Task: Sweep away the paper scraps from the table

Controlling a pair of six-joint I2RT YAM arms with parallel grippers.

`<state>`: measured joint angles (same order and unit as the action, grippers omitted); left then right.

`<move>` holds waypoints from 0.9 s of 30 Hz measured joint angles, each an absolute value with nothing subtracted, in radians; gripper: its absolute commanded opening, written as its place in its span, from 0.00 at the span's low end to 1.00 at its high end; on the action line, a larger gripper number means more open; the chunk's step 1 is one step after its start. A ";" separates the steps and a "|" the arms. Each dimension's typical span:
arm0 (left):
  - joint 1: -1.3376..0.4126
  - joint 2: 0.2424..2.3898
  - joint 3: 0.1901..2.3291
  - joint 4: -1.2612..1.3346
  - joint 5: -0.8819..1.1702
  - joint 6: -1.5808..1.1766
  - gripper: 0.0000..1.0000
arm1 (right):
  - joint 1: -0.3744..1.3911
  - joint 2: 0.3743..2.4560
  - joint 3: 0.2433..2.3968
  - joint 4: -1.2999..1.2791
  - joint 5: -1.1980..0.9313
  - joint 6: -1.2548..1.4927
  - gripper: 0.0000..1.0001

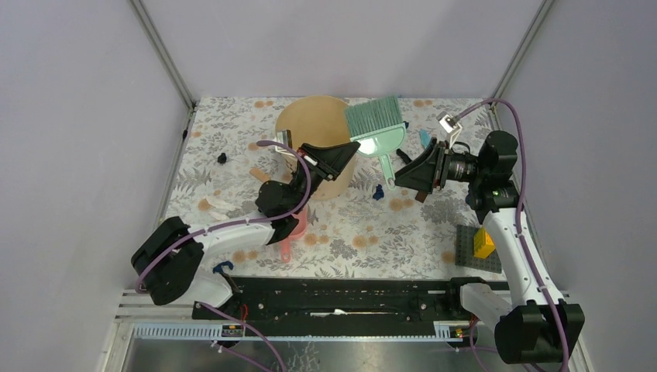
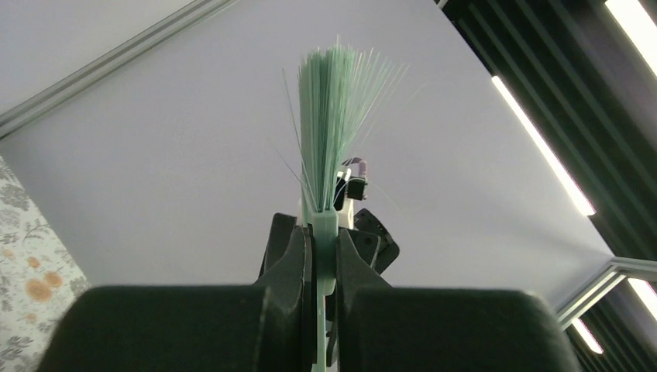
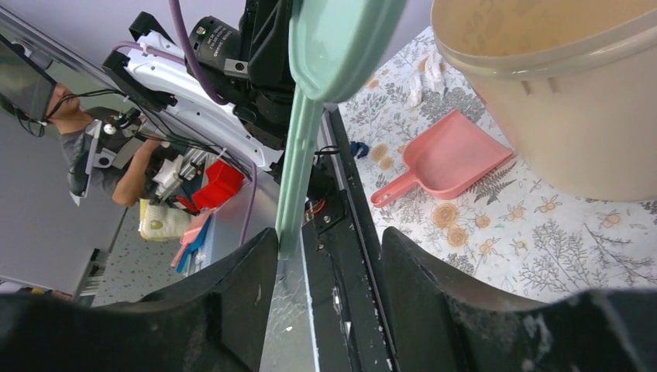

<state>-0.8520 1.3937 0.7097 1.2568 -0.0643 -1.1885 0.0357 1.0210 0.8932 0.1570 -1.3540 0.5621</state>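
My left gripper (image 1: pixel 350 152) is shut on the head of a green hand brush (image 1: pixel 376 130), which it holds in the air beside the bucket, bristles pointing to the far wall. The left wrist view shows the jaws (image 2: pixel 325 234) clamped on the brush (image 2: pixel 331 116) edge-on. My right gripper (image 1: pixel 400 172) is open at the brush handle's end; the handle (image 3: pixel 298 170) hangs by its left finger. Small dark paper scraps lie on the table (image 1: pixel 434 225): one black (image 1: pixel 222 158), one blue (image 1: pixel 378 191), one blue (image 1: pixel 424 138). The pink dustpan (image 3: pixel 449 159) lies flat, partly under my left arm (image 1: pixel 291 232).
A tall tan bucket (image 1: pixel 314 132) stands at the back centre, also in the right wrist view (image 3: pixel 558 85). A dark grey baseplate (image 1: pixel 471 252) with a yellow brick (image 1: pixel 484 242) lies at the right edge. A small brown block (image 1: pixel 260 175) and white bits (image 1: pixel 213 205) lie on the left.
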 measured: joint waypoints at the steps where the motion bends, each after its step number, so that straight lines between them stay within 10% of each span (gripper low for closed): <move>1: -0.852 1.400 0.710 1.273 -0.064 -1.198 0.00 | 0.037 1.021 0.883 0.179 -1.353 0.582 0.56; 11: -0.852 1.489 0.710 1.338 -0.065 -1.240 0.00 | 0.059 1.021 0.851 0.299 -1.354 0.675 0.43; 20: -0.863 1.541 0.747 1.364 -0.063 -1.247 0.02 | 0.066 1.021 0.819 0.314 -1.356 0.685 0.10; 27: -0.863 1.539 0.747 1.369 -0.033 -1.201 0.55 | 0.066 1.021 0.818 0.267 -1.354 0.647 0.00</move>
<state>-0.8631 1.5394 0.7467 1.3693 -0.0330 -1.2015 0.0662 1.0210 0.8177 0.2668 -1.3537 0.6472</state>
